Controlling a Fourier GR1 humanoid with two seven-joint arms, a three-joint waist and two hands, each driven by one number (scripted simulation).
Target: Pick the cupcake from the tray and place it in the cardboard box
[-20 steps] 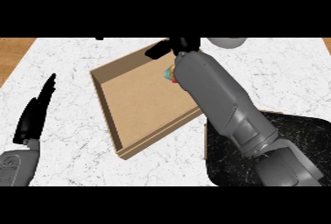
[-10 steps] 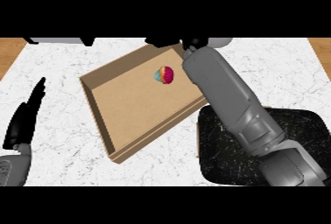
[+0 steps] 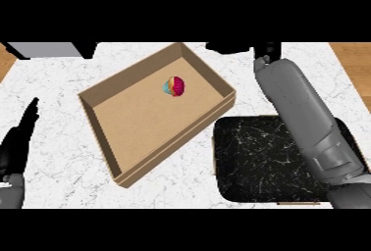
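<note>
Cupcake [image 3: 174, 87] lies tipped on its side inside the cardboard box [image 3: 109, 147], near the box's far corner, its pink top facing right and its pale blue wrapper to the left, so its long axis runs roughly left to right. It touches no wall, and most of the box floor toward the near side is bare. The box sits skewed on the white marble desk [image 3: 58, 78]. Just right of it is the black tray [image 3: 268, 162]. The right hand [image 3: 267, 50] is beyond the box's far right edge; I cannot tell how its fingers stand. The left hand [image 3: 20, 137] rests open at the left edge, fingers straight.
</note>
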